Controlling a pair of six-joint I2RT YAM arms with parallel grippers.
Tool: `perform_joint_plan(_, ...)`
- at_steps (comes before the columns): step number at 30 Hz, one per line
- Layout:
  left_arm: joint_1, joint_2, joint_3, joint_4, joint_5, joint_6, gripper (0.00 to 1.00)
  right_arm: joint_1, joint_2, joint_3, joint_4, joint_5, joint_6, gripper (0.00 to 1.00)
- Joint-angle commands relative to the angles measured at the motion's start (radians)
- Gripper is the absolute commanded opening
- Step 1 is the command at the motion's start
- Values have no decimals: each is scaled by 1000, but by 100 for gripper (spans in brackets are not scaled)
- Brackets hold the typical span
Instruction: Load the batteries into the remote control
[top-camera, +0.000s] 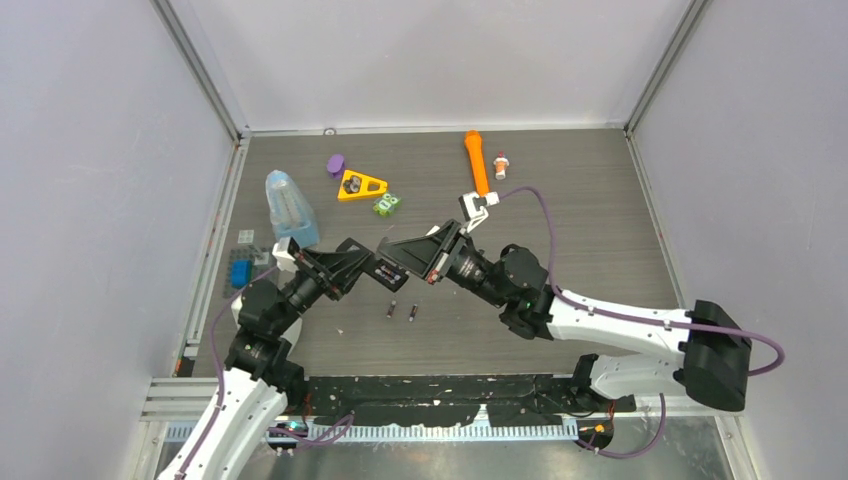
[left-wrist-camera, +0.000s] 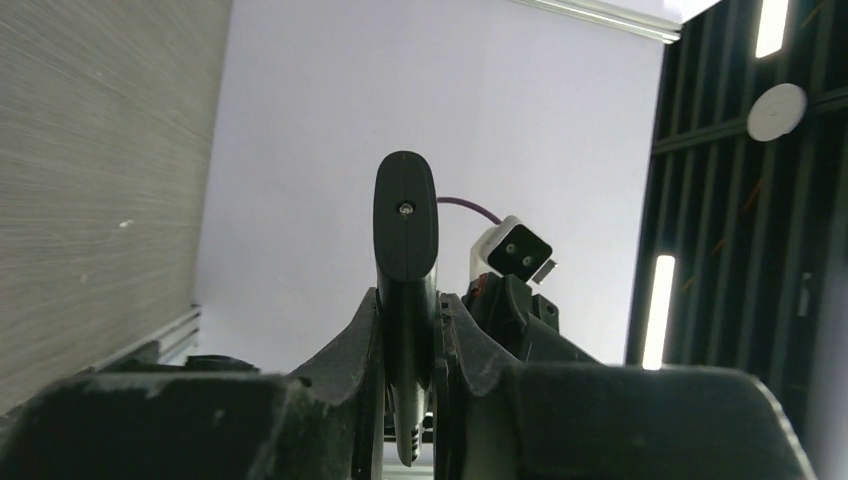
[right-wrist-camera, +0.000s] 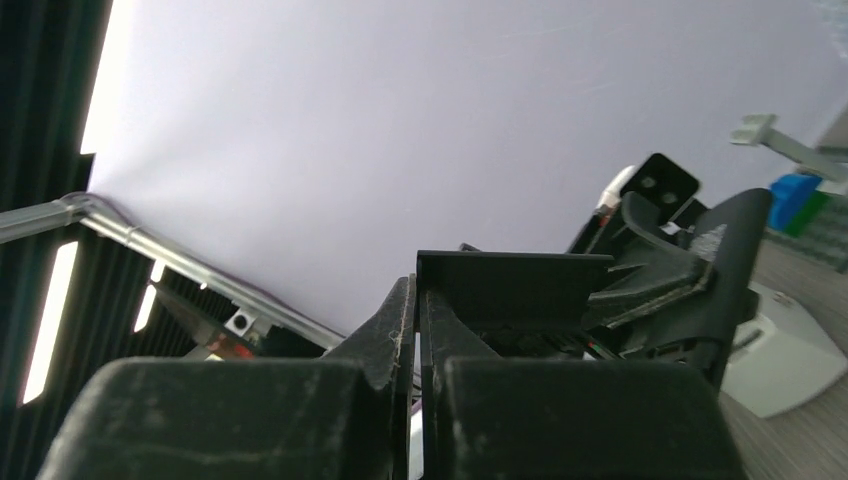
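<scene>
Top external view: both arms reach inward and meet above the middle of the counter (top-camera: 590, 220), their tips almost touching and raised off the surface.
Left claw (left-wrist-camera: 409, 305): narrow, clamped on a slim dark bar with a rounded end that stands up between its fingers. This is judged to be the remote control (left-wrist-camera: 405, 225), seen from its dark side.
Why held so: the grip sits low on the bar and leaves the upper length free. That would suit the other arm working on the battery bay.
Right claw (right-wrist-camera: 417, 292): pressed fully together. A thin dark plate (right-wrist-camera: 515, 272) lies at its tips, and it cannot be told whether the plate is pinched or only close behind.
Batteries (top-camera: 392, 310): 2 small dark cylinders lie on the counter, near each other but apart, a little toward the arm bases from the meeting claws. Neither is touched.
Left arm pose: elbow low by its base, forearm angled up and to the right, wrist camera looking at wall and ceiling.
Right arm pose: a long reach from the right base, forearm slanting left, wrist turned to face the left claw.
Stage, as a judgement: the remote is presented in the air, and loading is not yet begun.
</scene>
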Motion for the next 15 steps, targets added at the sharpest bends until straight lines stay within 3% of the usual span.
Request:
perform_joint_plan(1, 3, 4, 58, 101, 15, -110, 0, 33, 67, 65, 245, -34, 18, 5)
perform_joint_plan(15, 3, -17, 38, 146, -43, -192, 0, 50, 52, 28, 154, 24, 69, 5)
